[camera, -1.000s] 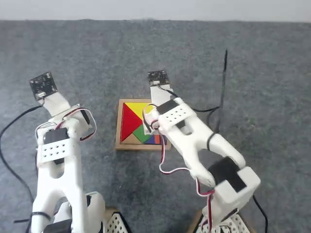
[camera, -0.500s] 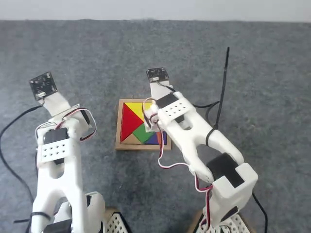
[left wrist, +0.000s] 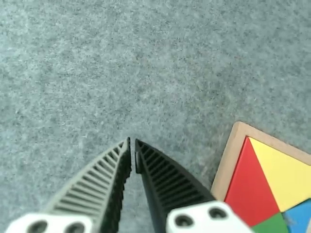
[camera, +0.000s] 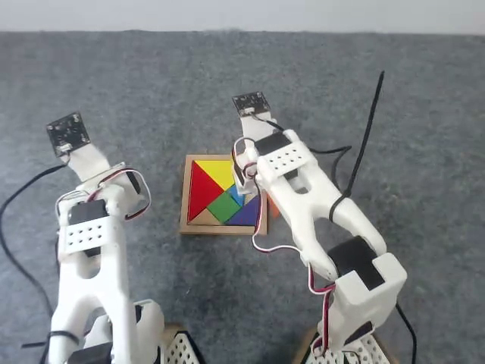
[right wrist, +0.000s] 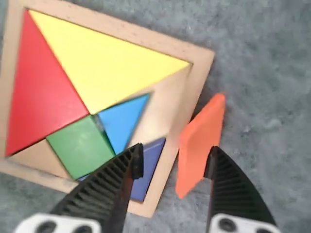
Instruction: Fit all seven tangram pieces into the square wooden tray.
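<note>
- The tabletop [camera: 151, 91] is covered in grey, carpet-like fabric; a pale strip of wall [camera: 242, 15] runs along its far edge.
- The tray [camera: 184, 197] lies flat near the middle of the tabletop, between the two arms, with its sides nearly square to the high view.
- In the tray, a yellow triangle [right wrist: 107, 73] and a red triangle [right wrist: 41, 102] meet along one slanted edge and fill two sides.
- A green square [right wrist: 80, 145], a blue triangle [right wrist: 121, 121] and a purple piece [right wrist: 148, 165] sit packed below them.
- A tan patch fills one corner beside the green square; whether it is a piece or bare floor I cannot tell.
- Bare wood shows along the inside of the rim between the yellow tip and the purple piece.
- The orange piece [right wrist: 199, 141] is outside the tray, on the tabletop just beside that rim, its long axis running roughly along the rim.
- The right pincer [right wrist: 175, 153] is spread wide and grasps nothing; one finger is over the purple piece, the other is at the orange piece's outer edge, and the orange piece lies between them.
- The left pincer [left wrist: 132, 144] is clenched on nothing, over bare tabletop near the tray's corner by the red triangle.
</note>
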You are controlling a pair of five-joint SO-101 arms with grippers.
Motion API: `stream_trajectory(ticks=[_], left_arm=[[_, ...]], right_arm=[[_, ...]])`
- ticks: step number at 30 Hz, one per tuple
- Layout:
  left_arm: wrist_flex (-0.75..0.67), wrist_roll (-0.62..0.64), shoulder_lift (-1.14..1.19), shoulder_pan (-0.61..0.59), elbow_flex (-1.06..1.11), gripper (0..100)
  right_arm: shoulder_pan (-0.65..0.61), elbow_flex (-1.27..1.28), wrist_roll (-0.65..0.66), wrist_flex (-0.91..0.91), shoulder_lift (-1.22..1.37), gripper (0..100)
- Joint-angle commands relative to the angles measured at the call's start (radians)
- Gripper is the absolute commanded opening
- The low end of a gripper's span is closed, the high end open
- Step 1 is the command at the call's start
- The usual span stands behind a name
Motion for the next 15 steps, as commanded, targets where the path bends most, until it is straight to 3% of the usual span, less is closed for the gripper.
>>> stream_trajectory(ticks=[1, 8, 15], left_arm=[[-0.017, 0.005, -0.035, 0.014, -0.008, 2], [-0.017, 0.005, -0.035, 0.015, -0.008, 2], [-0.017, 0.005, -0.035, 0.015, -0.008, 2]], right_arm=[[0.025, -0.121, 0.04, 0.09, -0.025, 21.2], [0.145, -0.137, 0.493, 0.162, -0.007, 21.2], [0.163, -0.109, 0.47, 0.071, 0.102, 21.4]])
